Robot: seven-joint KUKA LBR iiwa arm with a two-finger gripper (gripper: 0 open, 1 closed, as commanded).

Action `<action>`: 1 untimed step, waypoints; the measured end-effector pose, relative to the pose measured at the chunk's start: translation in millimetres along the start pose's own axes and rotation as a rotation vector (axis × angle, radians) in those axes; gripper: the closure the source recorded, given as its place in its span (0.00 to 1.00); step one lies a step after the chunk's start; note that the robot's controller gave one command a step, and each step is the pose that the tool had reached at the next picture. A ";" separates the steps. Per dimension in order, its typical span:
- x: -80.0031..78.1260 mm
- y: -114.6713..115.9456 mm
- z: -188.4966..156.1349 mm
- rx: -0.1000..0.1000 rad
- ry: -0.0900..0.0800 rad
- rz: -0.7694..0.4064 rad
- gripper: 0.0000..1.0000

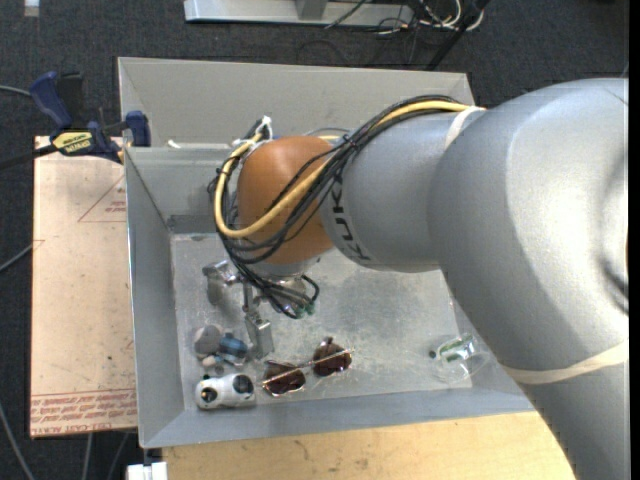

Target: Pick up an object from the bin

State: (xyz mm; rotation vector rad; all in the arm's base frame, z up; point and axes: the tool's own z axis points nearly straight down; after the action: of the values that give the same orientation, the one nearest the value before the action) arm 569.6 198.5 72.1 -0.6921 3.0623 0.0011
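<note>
While the arm [480,198] reaches across the grey bin [150,298] from the right, its gripper [238,308] hangs up and to the left of the brown sunglasses [305,368], under the orange cover [285,193] and the looped cables [228,223]; the two metal fingers [216,286] stand spread apart with nothing pinched between them. Just left of the sunglasses, and right below the gripper, lie a grey rounded lump [207,341] and a small blue piece [234,347], touching each other; the finger nearer the sunglasses comes down just beside the blue piece, though whether it touches cannot be told. A white object with dark round spots [222,391] lies left of the sunglasses and slightly lower, close to their end; a clear glassy thing [452,354] sits well apart to the right of the sunglasses.
</note>
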 end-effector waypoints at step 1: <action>21.3 37.8 -0.8 -0.001 0.000 -0.182 0.00</action>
State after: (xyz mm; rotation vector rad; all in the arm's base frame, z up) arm 534.1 223.5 72.8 -0.9671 2.9871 0.0016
